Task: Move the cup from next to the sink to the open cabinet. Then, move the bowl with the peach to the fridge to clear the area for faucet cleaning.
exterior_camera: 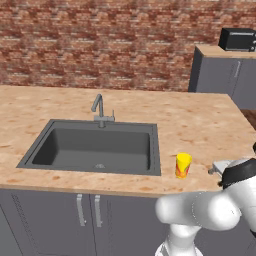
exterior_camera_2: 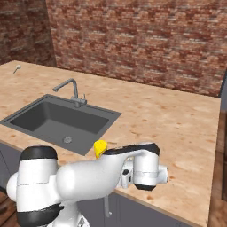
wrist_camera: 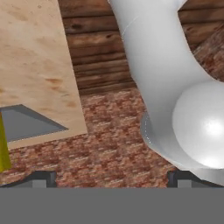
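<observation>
The cup (wrist_camera: 3,144) stood on the desk (wrist_camera: 30,65) at about nine o'clock of the released, wide-spread fingers (wrist_camera: 41,178), apart from them, untouched

Yellow cup (exterior_camera: 183,164), dark grey sink (exterior_camera: 95,148)

Even flat light, soft renders

Two rear base views sharing the sink (exterior_camera: 95,147); hand view sideways, close.
</observation>
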Tool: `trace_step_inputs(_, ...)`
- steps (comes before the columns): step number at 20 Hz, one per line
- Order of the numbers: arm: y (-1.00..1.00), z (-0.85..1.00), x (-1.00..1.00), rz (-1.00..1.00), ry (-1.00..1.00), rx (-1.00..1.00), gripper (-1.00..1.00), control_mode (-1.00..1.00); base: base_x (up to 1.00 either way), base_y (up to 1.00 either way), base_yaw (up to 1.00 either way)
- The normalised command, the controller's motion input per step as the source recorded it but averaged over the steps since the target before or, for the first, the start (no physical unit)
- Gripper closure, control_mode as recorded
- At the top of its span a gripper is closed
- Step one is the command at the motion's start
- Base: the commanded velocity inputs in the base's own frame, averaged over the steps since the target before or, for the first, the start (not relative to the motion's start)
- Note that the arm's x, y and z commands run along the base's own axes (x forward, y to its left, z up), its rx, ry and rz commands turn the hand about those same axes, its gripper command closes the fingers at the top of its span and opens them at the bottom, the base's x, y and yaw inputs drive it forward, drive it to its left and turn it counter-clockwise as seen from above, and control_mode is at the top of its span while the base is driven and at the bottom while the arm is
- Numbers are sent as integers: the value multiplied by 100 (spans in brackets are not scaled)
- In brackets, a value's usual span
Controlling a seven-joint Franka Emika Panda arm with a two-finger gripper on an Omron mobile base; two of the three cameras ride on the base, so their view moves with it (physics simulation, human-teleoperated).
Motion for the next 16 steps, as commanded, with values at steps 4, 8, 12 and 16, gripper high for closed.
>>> trace_step_inputs(4,0,2,31,-1,11,0,-100,-100,0,0,0)
trace_step_inputs(8,0,22,51,-3,21,1,-100,-100,0,0,0)
trace_step_inputs(12,1,5,9,0,6,0,-100,-100,0,0,0)
trace_step_inputs(16,8,0,0,0,1,0,-100,-100,0,0,0)
